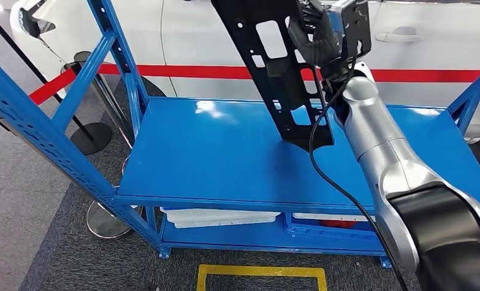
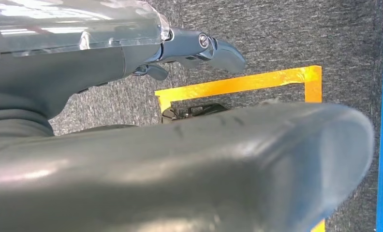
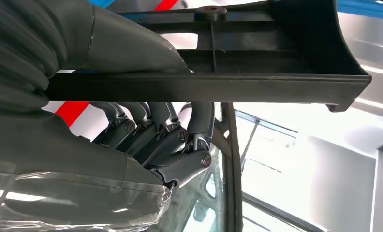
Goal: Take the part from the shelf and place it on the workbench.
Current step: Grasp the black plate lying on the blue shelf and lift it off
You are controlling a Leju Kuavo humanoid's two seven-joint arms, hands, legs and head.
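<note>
A long black plastic part (image 1: pixel 280 73) with several cut-outs hangs tilted over the blue top deck (image 1: pixel 225 157) of a metal rack. My right hand (image 1: pixel 323 35) grips it near its upper end. The part's lower end is close to the deck's back middle; I cannot tell whether it touches. In the right wrist view the thumb lies on one side of the part's edge (image 3: pixel 204 87) and the dark fingers (image 3: pixel 155 135) curl round the other. My left hand (image 2: pixel 199 46) hangs over the carpet, holding nothing, its fingers apart from the thumb.
The rack's blue uprights (image 1: pixel 62 133) rise at left and right. White trays (image 1: pixel 216 216) and a red object lie on its lower shelf. A white car (image 1: pixel 189 42) stands behind a red barrier belt. A belt stanchion (image 1: pixel 91 136) stands left. Yellow tape (image 1: pixel 259 271) marks the carpet.
</note>
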